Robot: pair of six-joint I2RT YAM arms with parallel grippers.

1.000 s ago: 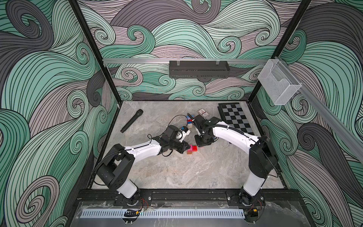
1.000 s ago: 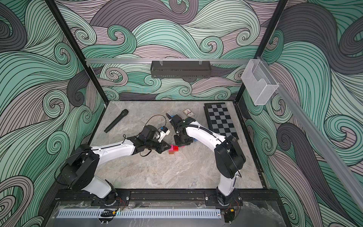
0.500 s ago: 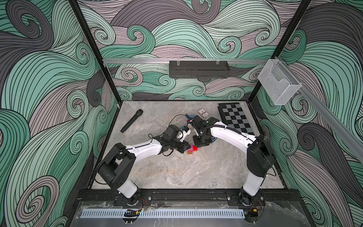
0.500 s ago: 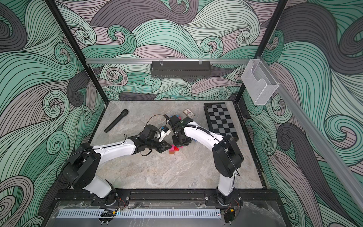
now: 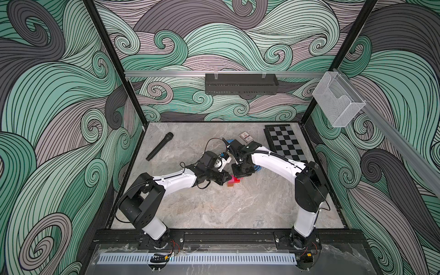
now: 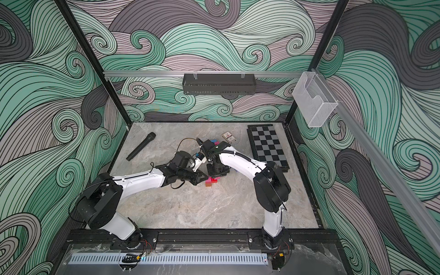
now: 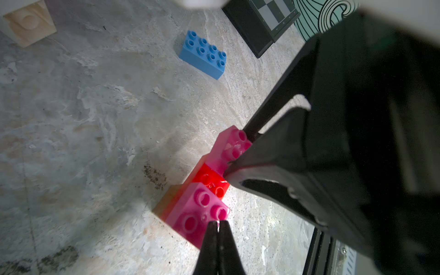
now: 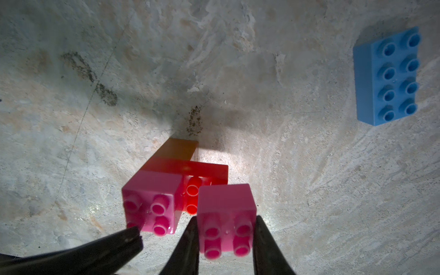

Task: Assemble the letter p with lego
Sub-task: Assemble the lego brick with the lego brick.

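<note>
**Arms.** I find both arms meeting over the middle of the grey marbled table (image 5: 214, 209).

**Left gripper** (image 7: 217, 223). The fingers are pressed together with nothing between them. Their tips sit at the edge of the studded top of a pink square plastic brick (image 7: 197, 214) and appear to touch it.

**Assembly.** That brick tops a small stack (image 5: 233, 182) standing on the table between the two grippers. It sits on one end of a red oblong plastic brick (image 7: 212, 183). The red brick lies on an orange plastic brick (image 8: 179, 147), which rests on the table and juts out from under it on one side.

**Right gripper** (image 8: 226, 218). It is clamped on a second pink square plastic brick (image 8: 226, 207), studs up, with one finger on each of two opposite sides. This brick is over the other end of the red brick, and two red studs show bare between the two pink bricks. I cannot tell whether it is pressed home or stands just clear.

**Loose parts.**
- A blue oblong plastic brick (image 8: 385, 76) with eight studs lies flat, studs up, apart from the stack.
- A few loose bricks (image 6: 215, 142), blue and pink, lie behind the right wrist and are mostly hidden by the arm.

**Other items.**
- A black microphone (image 5: 159, 146) lies at the back left, well apart from the work.
- A black-and-grey chessboard (image 5: 284, 142) lies along the right edge of the table.
- A small boxed card deck (image 5: 246, 137) lies near the chessboard.
- The left wrist view shows a pale plastic brick (image 7: 28, 26).
</note>
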